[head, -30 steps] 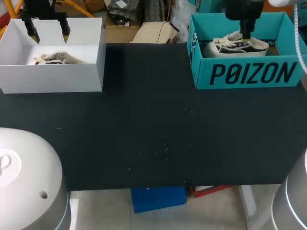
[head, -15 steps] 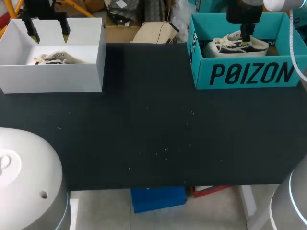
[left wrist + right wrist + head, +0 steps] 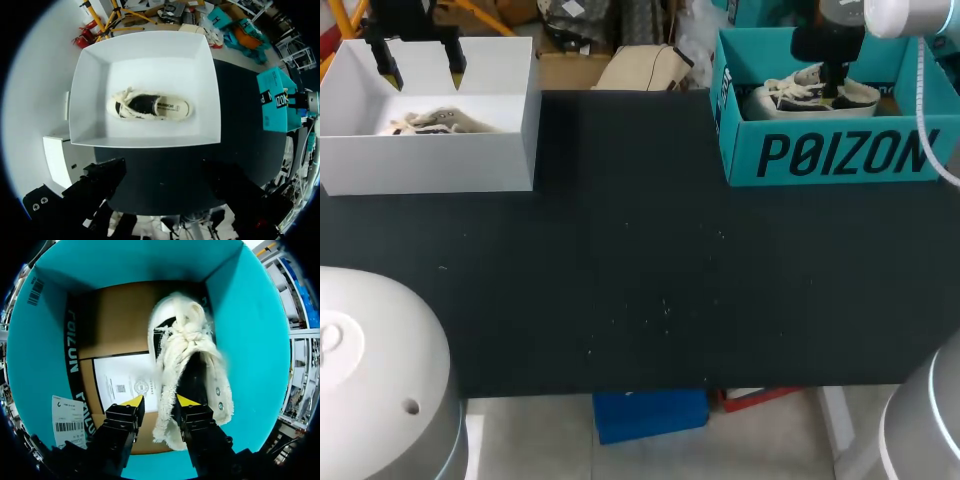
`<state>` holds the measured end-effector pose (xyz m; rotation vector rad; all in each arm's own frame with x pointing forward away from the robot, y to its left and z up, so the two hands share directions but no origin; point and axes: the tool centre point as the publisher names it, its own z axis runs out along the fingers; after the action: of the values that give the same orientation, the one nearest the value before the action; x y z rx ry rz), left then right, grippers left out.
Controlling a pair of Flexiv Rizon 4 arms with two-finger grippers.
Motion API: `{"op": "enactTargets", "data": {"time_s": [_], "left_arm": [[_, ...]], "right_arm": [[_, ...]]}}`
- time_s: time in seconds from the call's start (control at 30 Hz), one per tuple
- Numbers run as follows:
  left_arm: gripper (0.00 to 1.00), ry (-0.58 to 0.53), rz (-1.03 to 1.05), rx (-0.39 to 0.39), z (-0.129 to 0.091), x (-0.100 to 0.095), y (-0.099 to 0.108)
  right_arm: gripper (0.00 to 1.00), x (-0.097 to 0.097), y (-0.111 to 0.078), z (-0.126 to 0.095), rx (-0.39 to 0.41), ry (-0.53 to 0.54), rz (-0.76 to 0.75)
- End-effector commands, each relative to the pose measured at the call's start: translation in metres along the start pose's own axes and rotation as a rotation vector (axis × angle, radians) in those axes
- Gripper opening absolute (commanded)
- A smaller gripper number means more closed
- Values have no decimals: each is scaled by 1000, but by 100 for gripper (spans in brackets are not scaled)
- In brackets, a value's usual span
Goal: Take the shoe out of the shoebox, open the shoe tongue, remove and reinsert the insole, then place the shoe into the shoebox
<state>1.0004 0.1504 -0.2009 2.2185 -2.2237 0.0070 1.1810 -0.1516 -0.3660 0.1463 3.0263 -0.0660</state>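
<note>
Right gripper (image 3: 157, 402) hangs inside the teal shoebox (image 3: 250, 340), its fingers parted astride the near side of the cream-laced shoe (image 3: 192, 335), one over the dark opening, the other outside with a gap showing. The shoe sits in the box beside a paper sheet (image 3: 122, 380). Across the black table (image 3: 640, 280), the left gripper (image 3: 423, 77), spread wide, hovers over a white box (image 3: 430, 160) holding another shoe (image 3: 152, 106).
</note>
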Motion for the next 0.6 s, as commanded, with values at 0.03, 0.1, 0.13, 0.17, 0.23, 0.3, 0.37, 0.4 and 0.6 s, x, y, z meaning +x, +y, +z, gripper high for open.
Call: {"op": "enactTargets", "data": {"time_s": [0.03, 0.1, 0.13, 0.17, 0.23, 0.3, 0.37, 0.4, 0.6], "left_arm": [[100, -1, -1, -2, 0, 0, 0], [100, -1, -1, -2, 0, 0, 0], [100, -1, -1, -2, 0, 0, 0], [100, -1, -1, -2, 0, 0, 0], [100, -1, -1, -2, 0, 0, 0], [100, -1, -1, -2, 0, 0, 0], [100, -1, -1, -2, 0, 0, 0], [100, -1, -1, -2, 0, 0, 0], [100, -1, -1, -2, 0, 0, 0]], "right_arm": [[37, -6, 0, 15, -3, 7, 0], [36, -6, 1, 18, -2, 9, -4], [36, -7, 1, 21, -1, 11, -5], [36, -7, 1, 23, -1, 12, -6], [36, -8, 0, 27, 2, 15, -8], [36, -10, -1, 31, 5, 17, -10], [35, -11, -1, 32, 10, 17, -13], [33, -11, -1, 33, 14, 17, -14], [8, -12, -1, 42, 28, 21, -20]]}}
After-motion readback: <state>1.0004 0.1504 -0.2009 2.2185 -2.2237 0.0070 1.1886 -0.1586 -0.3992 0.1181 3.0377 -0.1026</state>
